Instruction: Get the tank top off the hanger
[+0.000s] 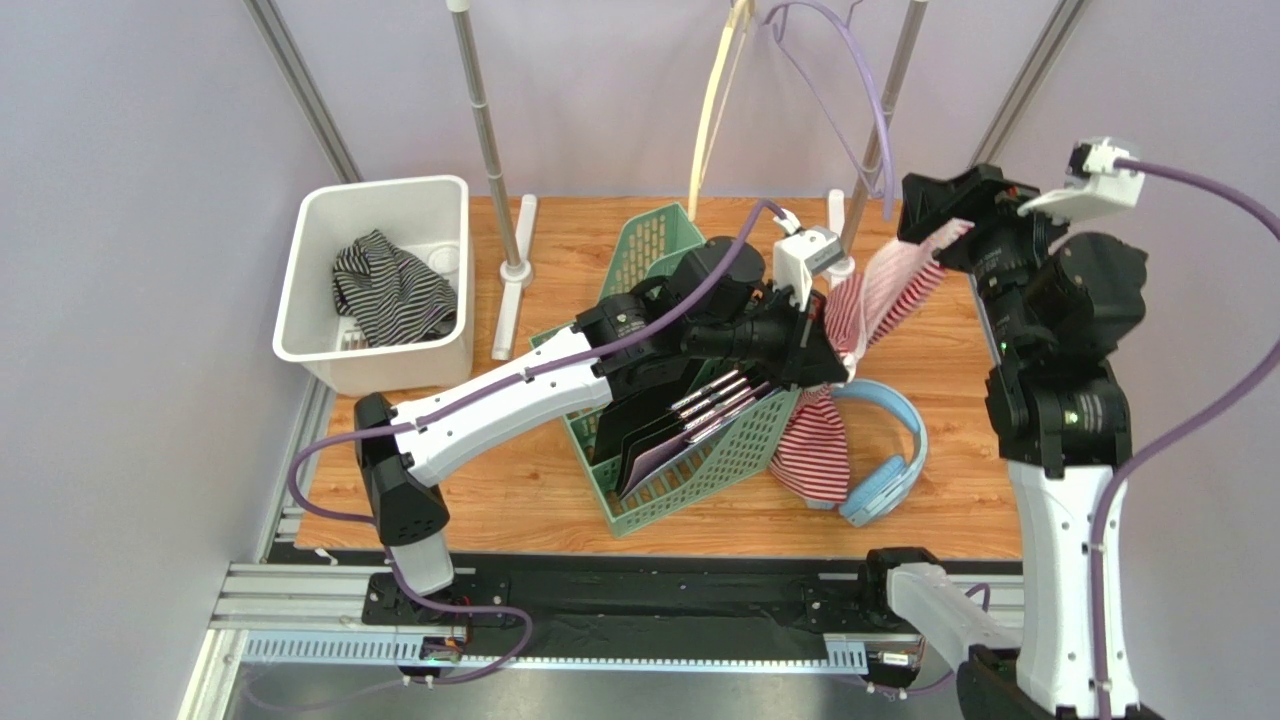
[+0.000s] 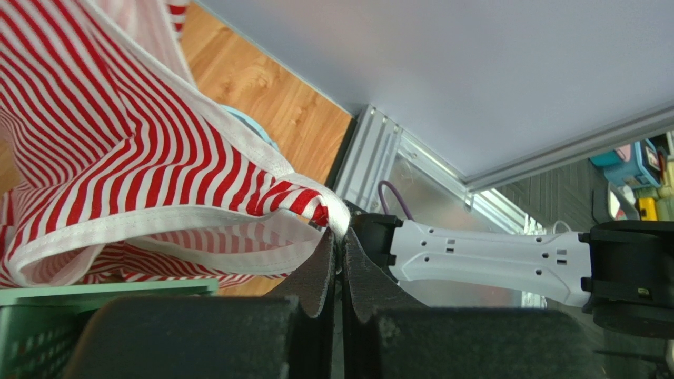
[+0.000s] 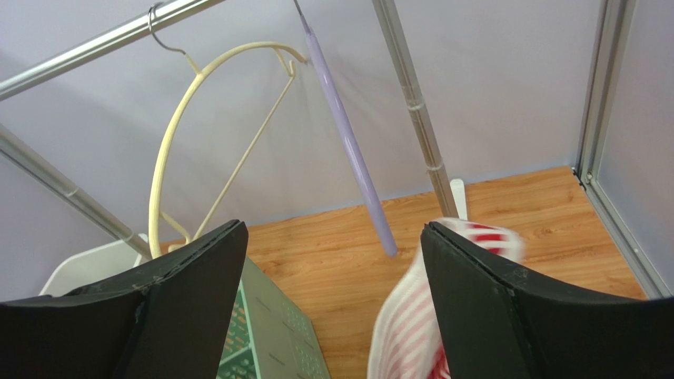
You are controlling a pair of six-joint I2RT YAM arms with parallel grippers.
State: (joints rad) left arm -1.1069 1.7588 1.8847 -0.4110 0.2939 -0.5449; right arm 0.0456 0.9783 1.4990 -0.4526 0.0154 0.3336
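Note:
The red-and-white striped tank top (image 1: 879, 293) hangs stretched between my two grippers, and its lower end (image 1: 812, 450) droops onto light blue headphones (image 1: 890, 458) lying on the table. My left gripper (image 1: 827, 357) is shut on the top's white hem (image 2: 336, 213), as the left wrist view (image 2: 342, 233) shows. My right gripper (image 1: 939, 225) is open, and the cloth (image 3: 467, 237) lies against its right finger (image 3: 506, 316). In the right wrist view (image 3: 332, 229) nothing sits between the jaws.
A cream hanger (image 3: 182, 134) and a purple hanger (image 3: 348, 142) hang bare on the rail. A green basket (image 1: 661, 240) with dark flat items sits under my left arm. A white bin (image 1: 308, 323) at the back left holds a dark striped garment (image 1: 391, 285). Rack poles (image 1: 489, 135) stand behind.

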